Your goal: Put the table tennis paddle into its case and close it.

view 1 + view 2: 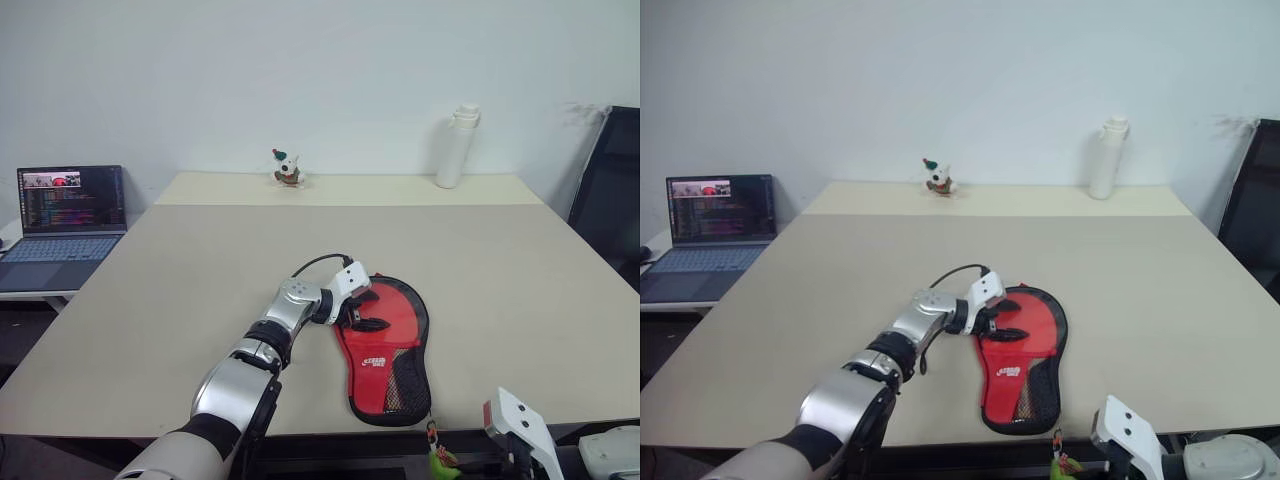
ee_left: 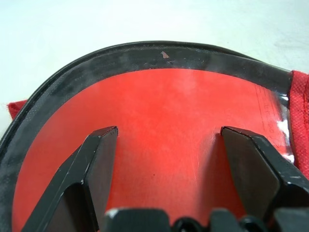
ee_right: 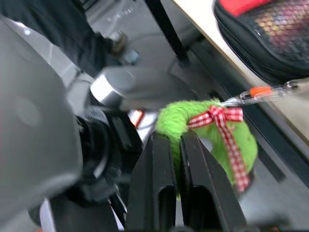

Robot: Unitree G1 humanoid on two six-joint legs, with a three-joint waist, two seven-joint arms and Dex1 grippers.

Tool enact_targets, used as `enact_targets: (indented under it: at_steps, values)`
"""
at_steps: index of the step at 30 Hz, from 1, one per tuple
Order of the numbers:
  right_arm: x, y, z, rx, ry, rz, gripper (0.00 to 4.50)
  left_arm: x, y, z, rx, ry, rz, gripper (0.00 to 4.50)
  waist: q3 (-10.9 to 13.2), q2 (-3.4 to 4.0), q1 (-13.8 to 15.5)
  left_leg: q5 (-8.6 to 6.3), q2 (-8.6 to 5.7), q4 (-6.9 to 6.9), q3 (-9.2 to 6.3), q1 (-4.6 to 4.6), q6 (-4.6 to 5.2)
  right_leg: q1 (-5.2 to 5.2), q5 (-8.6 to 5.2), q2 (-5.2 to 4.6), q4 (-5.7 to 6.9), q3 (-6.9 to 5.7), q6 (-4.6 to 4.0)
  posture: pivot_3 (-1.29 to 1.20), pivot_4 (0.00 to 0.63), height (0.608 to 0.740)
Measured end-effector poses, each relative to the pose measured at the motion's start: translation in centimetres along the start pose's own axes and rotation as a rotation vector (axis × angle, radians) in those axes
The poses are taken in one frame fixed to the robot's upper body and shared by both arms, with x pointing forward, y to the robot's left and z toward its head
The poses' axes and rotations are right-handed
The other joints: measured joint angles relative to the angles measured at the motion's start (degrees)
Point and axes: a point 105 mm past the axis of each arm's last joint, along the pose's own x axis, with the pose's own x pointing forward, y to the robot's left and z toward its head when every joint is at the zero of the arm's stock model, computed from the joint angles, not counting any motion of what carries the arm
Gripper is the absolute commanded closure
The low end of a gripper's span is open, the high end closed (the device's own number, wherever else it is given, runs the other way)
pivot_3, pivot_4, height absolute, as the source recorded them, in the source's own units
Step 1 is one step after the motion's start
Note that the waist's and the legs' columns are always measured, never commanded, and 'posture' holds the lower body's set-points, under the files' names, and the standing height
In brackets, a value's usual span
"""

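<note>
Here the left hand [image 1: 362, 310] rests fingers wide over the red case [image 1: 385, 350] on the counter [image 1: 480, 270]. Right hand [image 3: 177, 145] pinched shut on a green fuzzy charm [image 3: 212, 130] below the counter edge.

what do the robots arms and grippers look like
The left arm is silver metal with black joint bands, a white wrist block and a black cable looping over it. The left gripper has two chunky black angular fingers. The right gripper has matching black fingers behind a white housing.
</note>
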Motion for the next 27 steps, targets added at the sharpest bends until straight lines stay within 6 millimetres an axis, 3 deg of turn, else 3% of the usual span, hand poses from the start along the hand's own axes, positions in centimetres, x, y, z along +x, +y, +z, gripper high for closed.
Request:
enact_targets:
  at_steps: [6,9,13,18,23,27]
  values:
    - [0.5,0.1,0.6,-0.007,-0.011,0.006,4.47,0.0,0.0,0.0,0.001,-0.001,-0.001,0.78,0.0,0.00,0.0,-0.01,0.00,-0.02,-0.01,-0.02,-0.01,0.00,0.00,0.00,-0.05,-0.01,0.00,0.00,0.150,0.740]
    - [0.3,0.2,0.5,-0.007,0.012,0.019,3.75,0.0,0.0,0.0,0.001,-0.001,-0.001,0.78,0.0,-0.01,0.0,-0.01,0.00,-0.02,-0.01,-0.02,-0.02,0.00,0.00,0.00,-0.07,-0.01,0.00,0.00,0.150,0.740]
    - [0.3,0.9,0.5,0.006,0.021,0.064,2.44,0.0,0.0,0.0,0.000,-0.001,0.000,0.78,0.0,-0.03,0.0,-0.01,0.00,-0.02,-0.02,-0.02,-0.02,0.01,0.00,0.00,-0.07,-0.01,0.01,0.00,0.150,0.740]
    - [-0.1,1.4,0.9,0.004,0.013,0.111,2.44,0.1,-0.1,0.1,0.000,-0.002,-0.001,0.78,0.0,-0.06,0.0,-0.01,-0.01,0.00,-0.02,-0.01,-0.02,0.03,0.00,-0.01,-0.08,0.00,0.02,0.00,0.150,0.740]
    - [-0.8,-0.1,2.1,-0.016,-0.031,0.072,2.44,0.1,-0.1,0.3,0.008,-0.007,-0.003,0.78,0.0,-0.07,0.1,-0.02,-0.01,-0.01,-0.03,-0.02,-0.02,0.03,0.01,-0.02,-0.13,-0.02,0.02,0.00,0.150,0.740]
    - [-2.0,-4.2,5.8,-0.102,-0.192,-0.077,2.44,-1.3,0.0,0.3,0.003,-0.050,-0.026,0.78,0.2,-0.13,-0.6,-0.02,0.02,-0.03,0.04,-0.03,-0.02,-0.08,0.04,-0.01,-0.13,0.05,0.06,0.00,0.150,0.740]
